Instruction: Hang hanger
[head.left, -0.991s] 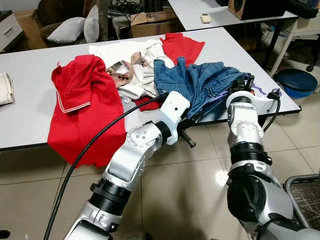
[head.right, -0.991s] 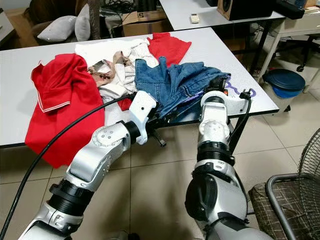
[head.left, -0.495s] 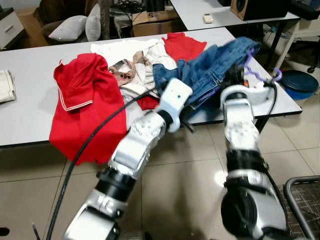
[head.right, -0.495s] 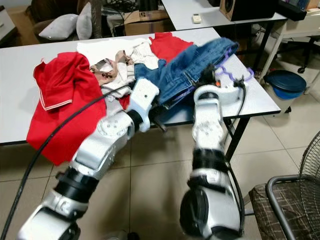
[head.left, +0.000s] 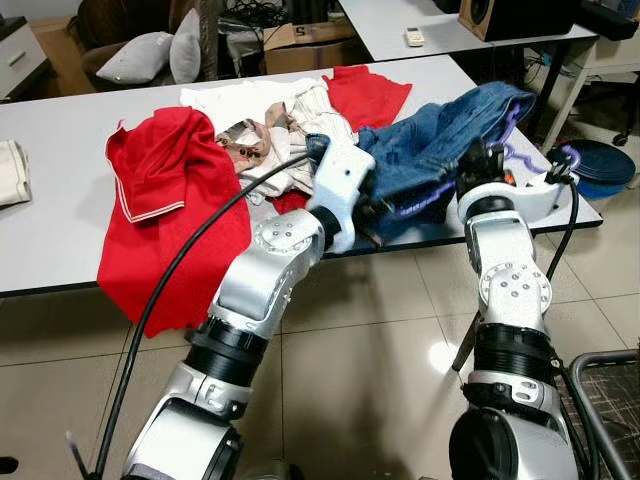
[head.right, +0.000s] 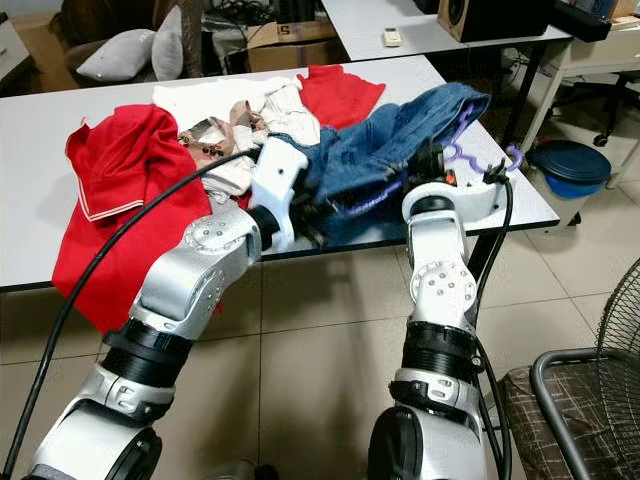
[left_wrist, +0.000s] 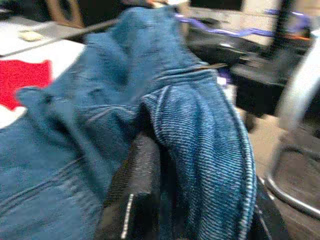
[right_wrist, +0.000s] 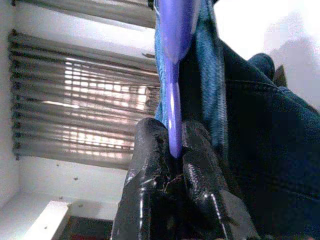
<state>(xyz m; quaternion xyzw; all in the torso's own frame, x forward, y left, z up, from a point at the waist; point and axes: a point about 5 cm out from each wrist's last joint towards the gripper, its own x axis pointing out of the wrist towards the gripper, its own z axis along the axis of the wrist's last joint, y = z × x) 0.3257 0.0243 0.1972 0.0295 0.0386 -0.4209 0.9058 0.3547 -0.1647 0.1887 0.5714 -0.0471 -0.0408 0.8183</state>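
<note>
While blue jeans drape near counter's front right corner, right gripper pinches purple hanger; left gripper holds jeans fold, lifted above counter edge.

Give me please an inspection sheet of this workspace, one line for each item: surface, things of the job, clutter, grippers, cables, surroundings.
Surface: grey table, clothes piled across its middle.
Job's things: purple hanger threaded in the blue jeans, which are raised off the table on the right.
Clutter: red shirt hanging over the front edge; white garments; second red garment.
Grippers: right gripper shut on the hanger; left gripper shut on a fold of the jeans.
Cables: black cable running along the left arm.
Surroundings: tiled floor, blue basin, second table behind, grey cushions.
</note>
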